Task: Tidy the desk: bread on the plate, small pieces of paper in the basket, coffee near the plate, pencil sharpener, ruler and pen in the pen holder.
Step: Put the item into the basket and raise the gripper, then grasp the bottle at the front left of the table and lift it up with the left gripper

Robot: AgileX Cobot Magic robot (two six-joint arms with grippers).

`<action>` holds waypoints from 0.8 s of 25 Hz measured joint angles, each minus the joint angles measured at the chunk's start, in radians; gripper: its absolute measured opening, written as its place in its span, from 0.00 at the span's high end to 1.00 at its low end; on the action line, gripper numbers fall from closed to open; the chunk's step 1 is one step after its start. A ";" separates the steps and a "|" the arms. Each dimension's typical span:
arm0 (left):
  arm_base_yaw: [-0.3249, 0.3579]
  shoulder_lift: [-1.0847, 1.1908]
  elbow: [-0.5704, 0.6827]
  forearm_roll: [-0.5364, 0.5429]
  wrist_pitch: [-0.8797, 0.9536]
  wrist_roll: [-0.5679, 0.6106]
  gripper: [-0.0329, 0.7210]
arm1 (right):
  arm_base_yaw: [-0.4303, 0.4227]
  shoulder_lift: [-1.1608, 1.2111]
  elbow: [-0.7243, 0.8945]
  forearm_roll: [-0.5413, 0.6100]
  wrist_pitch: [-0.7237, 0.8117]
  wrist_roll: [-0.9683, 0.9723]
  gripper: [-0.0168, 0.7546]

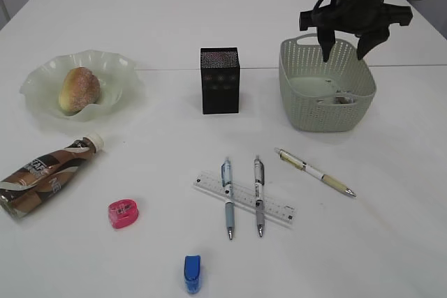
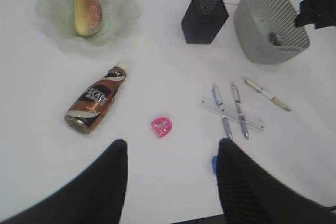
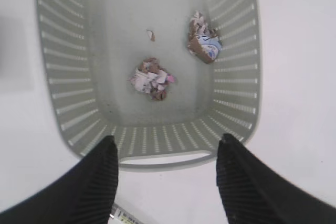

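Crumpled paper balls (image 3: 152, 78) both lie in the basket (image 1: 300, 106) under my right gripper (image 1: 346, 52), jaws parted and empty, so I judge the stationery for the pen holder (image 1: 220, 80) comes next.

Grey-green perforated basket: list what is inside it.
The grey-green perforated plastic basket holds two crumpled paper balls and a tiny scrap. Nothing else shows; under the balls is hidden.
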 joint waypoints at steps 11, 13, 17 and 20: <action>0.000 0.009 0.208 0.139 0.000 0.006 0.42 | 0.000 -0.055 -0.042 0.342 0.022 -0.148 0.41; 0.000 0.009 0.226 0.143 0.000 0.006 0.42 | 0.000 -0.080 -0.042 0.403 0.024 -0.174 0.41; 0.000 0.009 0.255 0.144 -0.002 0.006 0.42 | 0.000 -0.139 -0.042 0.447 0.026 -0.190 0.41; 0.000 0.009 0.263 0.147 -0.002 0.006 0.42 | 0.000 -0.199 -0.042 0.451 0.028 -0.192 0.41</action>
